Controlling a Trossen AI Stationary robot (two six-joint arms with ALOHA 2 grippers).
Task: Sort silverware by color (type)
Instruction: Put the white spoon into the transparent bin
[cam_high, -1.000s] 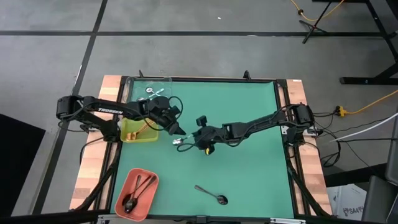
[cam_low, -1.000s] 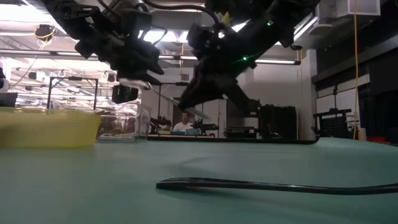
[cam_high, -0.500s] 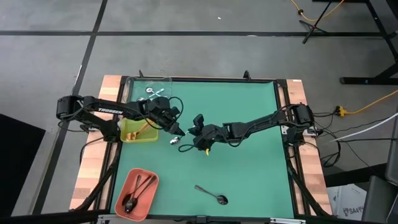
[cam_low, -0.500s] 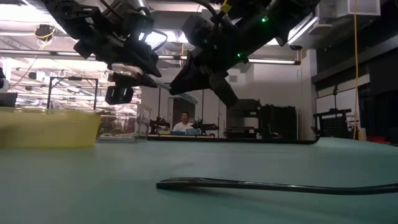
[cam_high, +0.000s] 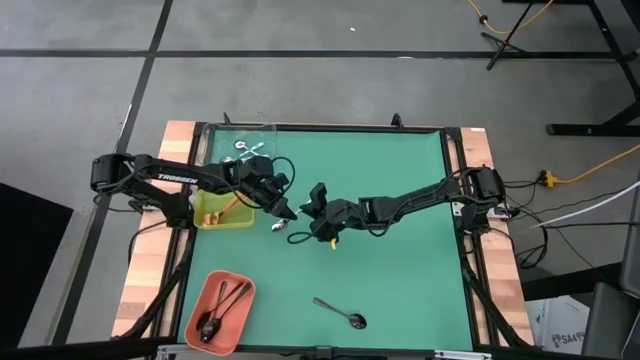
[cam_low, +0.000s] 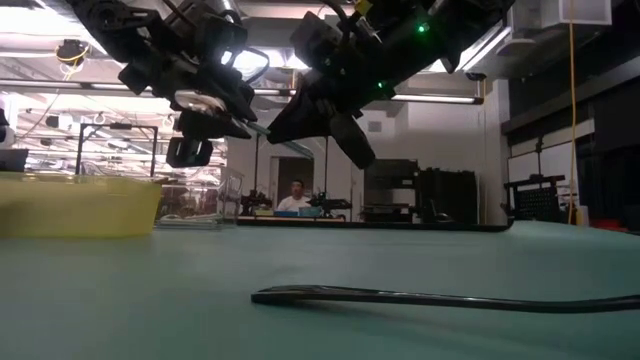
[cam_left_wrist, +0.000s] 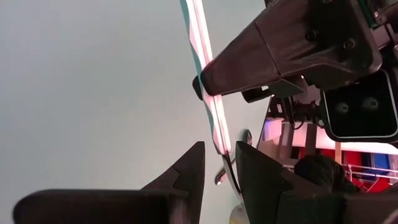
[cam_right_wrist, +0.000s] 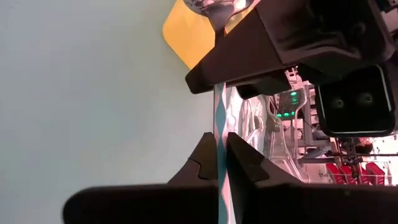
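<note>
I see a silver spoon (cam_high: 287, 228) held in the air over the green bench (cam_high: 400, 290) between both hands. My right hand (cam_high: 308, 212) is pressed shut on its handle; my left hand (cam_high: 283, 212) is still part open around the same handle nearer the bowl. A dark spoon (cam_high: 340, 312) lies well apart, nearer the bench's front edge.

Two black jointed arms — white lettering on the left arm (cam_high: 165, 178), blunt wedge-shaped fingers (cam_left_wrist: 186, 174).

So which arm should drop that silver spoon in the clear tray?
Left. Only the right gripper pinches the silver spoon, but the left sits nearer the clear tray.
</note>
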